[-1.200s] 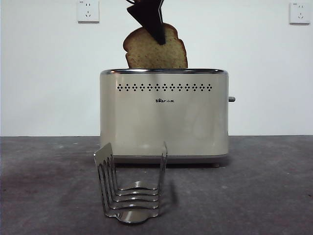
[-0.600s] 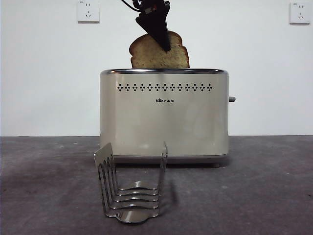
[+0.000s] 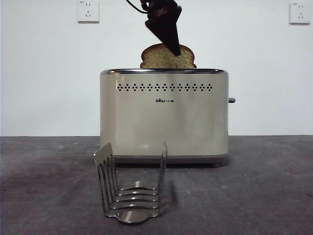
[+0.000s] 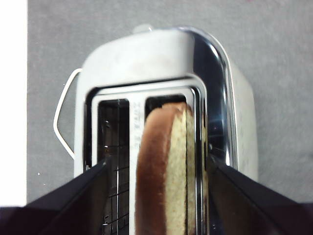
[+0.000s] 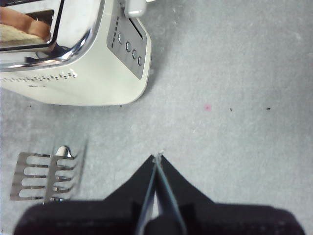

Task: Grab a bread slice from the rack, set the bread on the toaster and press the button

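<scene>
At lower left of the front view stands the shiny silver wire rack (image 3: pixel 131 188), empty. In the centre, the cream-beige boxy toaster (image 3: pixel 164 115) has the brown-crusted slice of bread (image 3: pixel 167 57) half sunk in its slot. The left gripper (image 4: pixel 156 166) has its jaws spread wide, apparently clear of the slice. The right gripper (image 5: pixel 157 159) waits, jaws together. Bread seems light and crumbly; hold it gently at the crust.

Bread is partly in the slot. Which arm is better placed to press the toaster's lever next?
Right, probably. The right gripper hangs shut and empty on the toaster's lever side, while the left gripper straddles the slice of bread above the slot.
</scene>
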`<state>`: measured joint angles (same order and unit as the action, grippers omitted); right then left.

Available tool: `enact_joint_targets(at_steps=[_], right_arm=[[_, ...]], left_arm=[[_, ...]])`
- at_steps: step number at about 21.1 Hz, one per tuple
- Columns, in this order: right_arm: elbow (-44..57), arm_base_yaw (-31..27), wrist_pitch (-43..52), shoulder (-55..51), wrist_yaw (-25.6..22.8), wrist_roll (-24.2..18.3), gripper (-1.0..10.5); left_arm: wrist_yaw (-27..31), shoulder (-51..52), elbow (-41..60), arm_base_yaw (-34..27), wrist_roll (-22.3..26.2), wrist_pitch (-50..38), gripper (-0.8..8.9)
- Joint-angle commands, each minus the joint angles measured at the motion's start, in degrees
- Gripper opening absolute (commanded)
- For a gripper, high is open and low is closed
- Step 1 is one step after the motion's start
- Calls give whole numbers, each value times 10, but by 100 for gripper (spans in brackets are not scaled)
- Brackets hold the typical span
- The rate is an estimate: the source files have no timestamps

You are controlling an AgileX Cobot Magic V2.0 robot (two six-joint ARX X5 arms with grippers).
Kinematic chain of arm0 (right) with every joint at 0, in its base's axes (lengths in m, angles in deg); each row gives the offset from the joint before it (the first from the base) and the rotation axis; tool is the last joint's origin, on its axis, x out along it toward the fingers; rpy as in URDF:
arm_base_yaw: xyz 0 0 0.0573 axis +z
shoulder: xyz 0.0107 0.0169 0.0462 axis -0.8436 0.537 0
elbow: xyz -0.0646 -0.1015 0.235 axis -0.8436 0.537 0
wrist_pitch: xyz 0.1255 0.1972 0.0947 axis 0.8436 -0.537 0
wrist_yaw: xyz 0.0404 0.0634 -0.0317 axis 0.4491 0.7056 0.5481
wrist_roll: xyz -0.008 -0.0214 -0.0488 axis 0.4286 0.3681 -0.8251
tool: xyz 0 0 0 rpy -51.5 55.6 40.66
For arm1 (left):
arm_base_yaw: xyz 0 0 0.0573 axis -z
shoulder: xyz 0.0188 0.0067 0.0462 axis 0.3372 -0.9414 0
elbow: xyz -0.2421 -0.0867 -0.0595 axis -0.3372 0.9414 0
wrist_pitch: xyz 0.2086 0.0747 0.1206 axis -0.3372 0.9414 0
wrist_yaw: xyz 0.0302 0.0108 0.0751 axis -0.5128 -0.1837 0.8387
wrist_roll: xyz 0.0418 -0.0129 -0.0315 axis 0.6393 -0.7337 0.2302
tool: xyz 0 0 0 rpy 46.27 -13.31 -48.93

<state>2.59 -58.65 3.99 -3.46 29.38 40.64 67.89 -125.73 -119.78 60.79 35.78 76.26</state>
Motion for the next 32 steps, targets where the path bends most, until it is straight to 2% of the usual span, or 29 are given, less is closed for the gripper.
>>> enact_joint_targets(at_steps=[1, 4, 8, 9, 11, 13, 15, 18, 20, 24, 26, 29, 32], right_arm=[[-2, 0, 11, 4, 0, -5, 0], [-2, 0, 24, 14, -1, -5, 0], [-2, 0, 45, 36, -9, -2, -1], [-2, 0, 52, 46, -9, -1, -1], [-2, 0, 75, 70, -8, 11, -1], [-2, 0, 114, 94, 6, 30, -2], [-2, -5, 160, 117, 40, 58, -3], [-2, -23, 243, 160, 138, 100, -5], [-2, -32, 298, 194, 197, 142, -5], [-5, -39, 410, 271, 289, 224, -7], [-15, -38, 436, 306, 302, 238, -7], [-50, -38, 430, 355, 307, 238, -7], [-79, -38, 429, 385, 321, 247, -7]], left_arm=[[1, 1, -43, 6, -91, 18, 314], [1, 1, -122, 10, -234, 76, 304], [1, 1, -229, 10, -380, 175, 39], [-2, 4, -246, 10, -419, 175, -2], [-22, 17, -263, 10, -478, 175, -7], [-52, 30, -264, 10, -486, 176, -7], [-59, 41, -263, 10, -486, 176, -6], [-66, 56, -262, 10, -493, 178, -6], [-89, 73, -249, 10, -495, 178, -6], [-99, 145, -143, 10, -496, 178, -6], [-85, 190, -65, 9, -497, 178, -6], [-56, 256, 45, 9, -514, 177, -6], [-43, 296, 101, 9, -524, 177, -6]])
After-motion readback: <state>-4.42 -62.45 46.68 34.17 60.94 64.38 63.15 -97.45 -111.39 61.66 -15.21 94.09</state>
